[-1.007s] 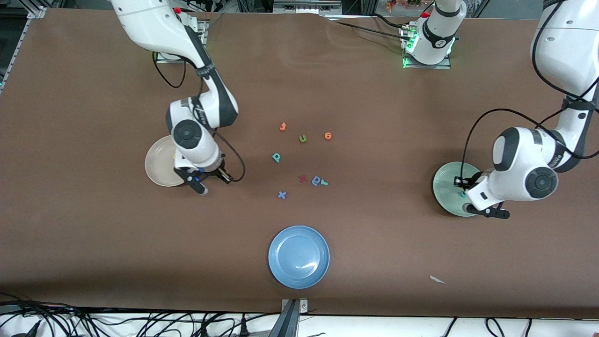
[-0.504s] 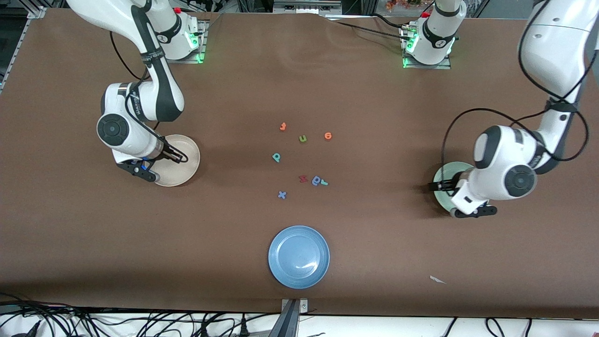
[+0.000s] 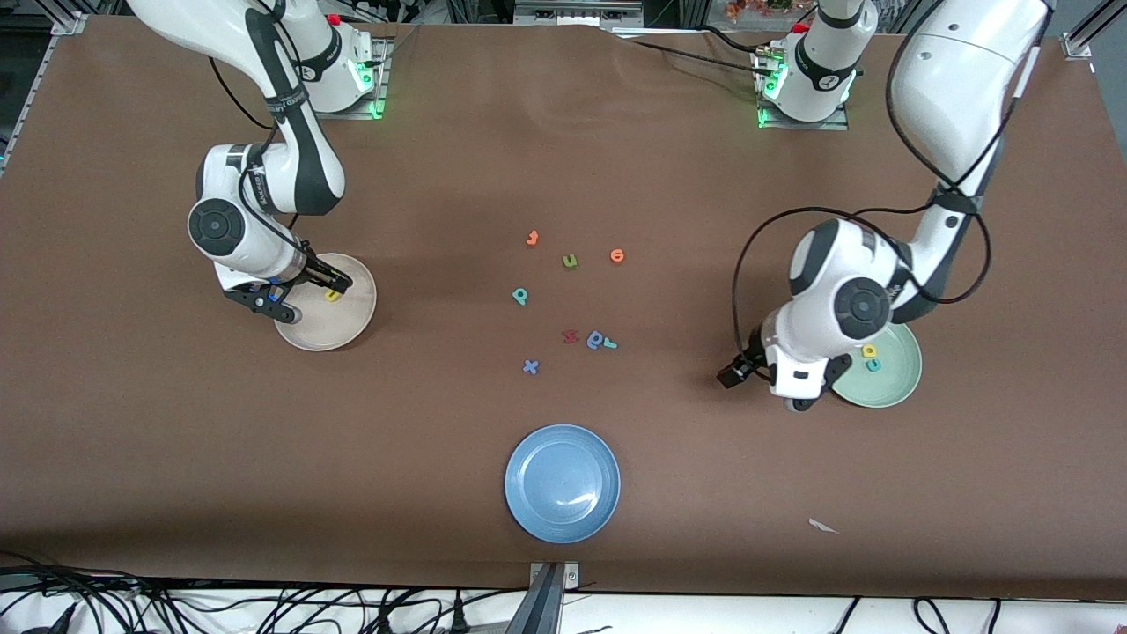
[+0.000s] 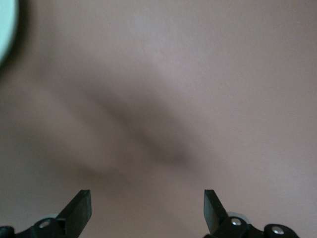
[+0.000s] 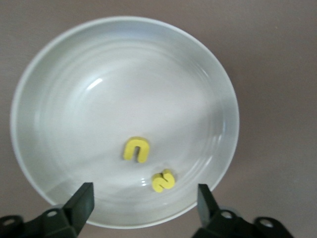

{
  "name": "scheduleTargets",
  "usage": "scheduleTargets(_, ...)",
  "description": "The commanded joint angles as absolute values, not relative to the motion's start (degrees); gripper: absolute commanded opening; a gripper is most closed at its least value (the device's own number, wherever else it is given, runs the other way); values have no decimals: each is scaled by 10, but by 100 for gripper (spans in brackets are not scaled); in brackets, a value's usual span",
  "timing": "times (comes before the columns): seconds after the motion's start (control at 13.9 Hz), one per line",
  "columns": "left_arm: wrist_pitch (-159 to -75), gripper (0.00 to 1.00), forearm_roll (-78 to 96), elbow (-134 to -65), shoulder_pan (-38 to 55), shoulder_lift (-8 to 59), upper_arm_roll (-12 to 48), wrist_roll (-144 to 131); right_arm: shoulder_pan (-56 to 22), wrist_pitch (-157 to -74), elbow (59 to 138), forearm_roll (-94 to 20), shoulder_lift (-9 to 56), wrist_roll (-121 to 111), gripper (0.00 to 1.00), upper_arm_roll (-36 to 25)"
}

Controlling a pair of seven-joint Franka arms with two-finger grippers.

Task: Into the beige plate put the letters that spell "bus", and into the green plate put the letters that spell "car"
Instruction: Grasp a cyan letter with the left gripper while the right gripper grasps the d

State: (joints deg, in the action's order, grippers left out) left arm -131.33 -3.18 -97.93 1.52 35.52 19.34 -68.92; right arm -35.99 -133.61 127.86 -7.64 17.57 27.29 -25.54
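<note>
The beige plate holds a yellow "u" and a yellow "s". My right gripper hangs open over that plate with nothing between its fingers. In the green plate lie a yellow "a" and a teal "c". My left gripper is open and empty over bare table just beside the green plate, on the side toward the right arm's end. The teal "b" and teal "r" lie mid-table.
Mid-table also lie an orange letter, a green "u", another orange letter, a red letter, a blue round-bowled letter touching the "r", and a blue "x". A blue plate sits nearer the camera.
My right gripper swung across the beige plate and opened; a yellow letter now lies there. My left gripper opened and moved off the green plate toward mid-table, uncovering two letters.
</note>
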Motion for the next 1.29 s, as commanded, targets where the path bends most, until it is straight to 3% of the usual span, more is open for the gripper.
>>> scheduleTargets(0.0,-1331,100,-25,-948,60,388,185,-827,-367,-1334,1247,-81,163,313,100,-209)
scheduleTargets(0.36,-1332,100,-25,-909,173,420,136,-988,-373,-1339,1175,-90,204,409,100,-100)
scheduleTargets(0.58,-1332,100,-25,-867,223,459,112,-1061,-377,-1334,1084,-92,266,452,100,-48)
scheduleTargets(0.86,-1332,100,-24,-832,276,489,73,-1103,-381,-1295,1000,-92,319,490,100,-44)
scheduleTargets(1.22,-1332,97,-23,-809,288,507,73,-1124,-412,-1316,980,-98,356,632,99,-44)
